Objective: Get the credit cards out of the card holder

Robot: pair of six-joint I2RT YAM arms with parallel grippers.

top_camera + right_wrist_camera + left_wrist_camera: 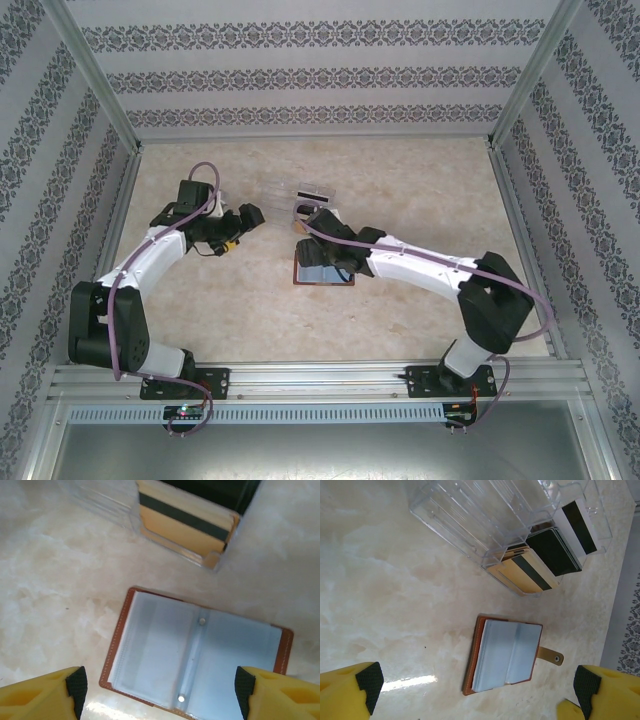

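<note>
Brown leather card holder (120,650) lies open mid-frame; my right gripper (160,686) and left gripper (477,682) gape empty. Pinching its slick sleeves (160,645) could drag the whole holder.

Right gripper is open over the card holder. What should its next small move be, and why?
Probably lower the right gripper to a sleeve edge of the card holder and turn a page. The facing sleeves look empty, three cards already stand in the clear tray, and the open fingers carry nothing, so hidden pages seem worth checking.
</note>
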